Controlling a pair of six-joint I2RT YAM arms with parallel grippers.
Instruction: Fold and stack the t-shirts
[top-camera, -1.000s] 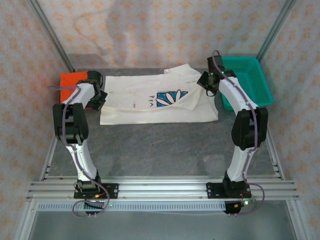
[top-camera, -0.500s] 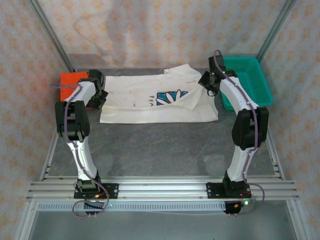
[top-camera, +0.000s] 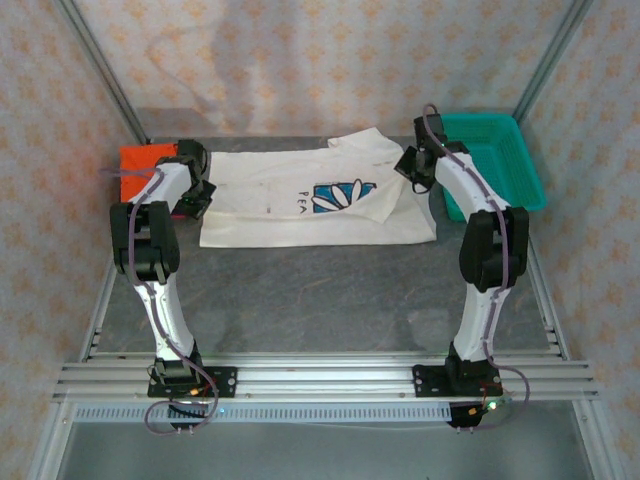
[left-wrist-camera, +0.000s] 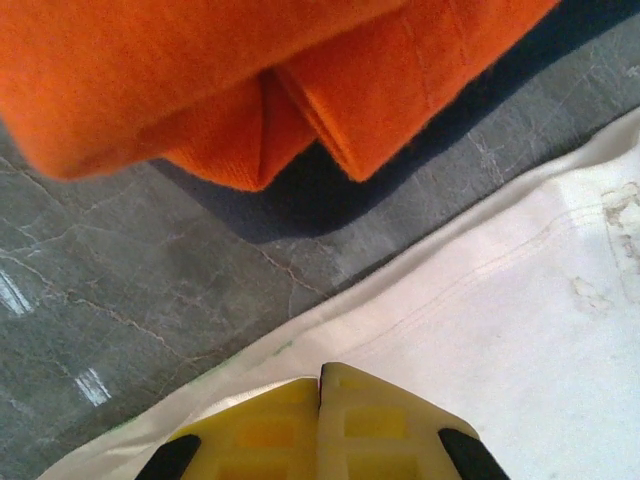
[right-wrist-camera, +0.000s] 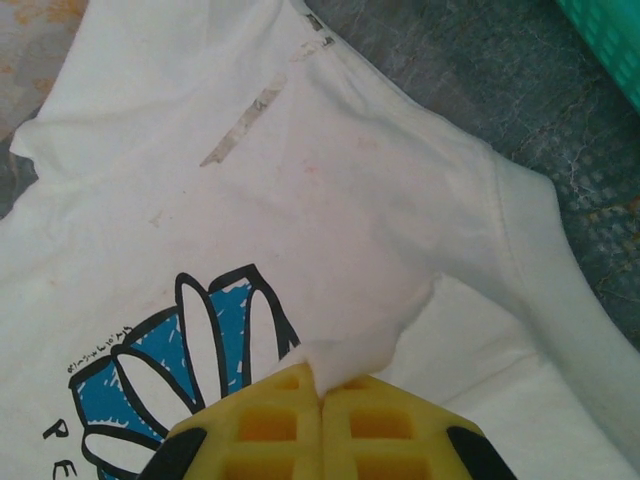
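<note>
Both hands are closed: right hand (right-wrist-camera: 322, 385) pinches a tuck of the white t-shirt (top-camera: 290, 205), spread on the counter (top-camera: 320, 290), likely for folding; left hand (left-wrist-camera: 321, 372) sits shut at its hem, grip unconfirmed, near the orange t-shirt (top-camera: 140, 158).

The white t-shirt (top-camera: 290, 205) lies spread flat, print up, with its blue-square daisy (top-camera: 342, 196) toward the right. Its right part is folded over, and a small peak of cloth beside the daisy is lifted. The orange t-shirt (top-camera: 143, 158) sits folded just off its left edge, not touching.
</note>
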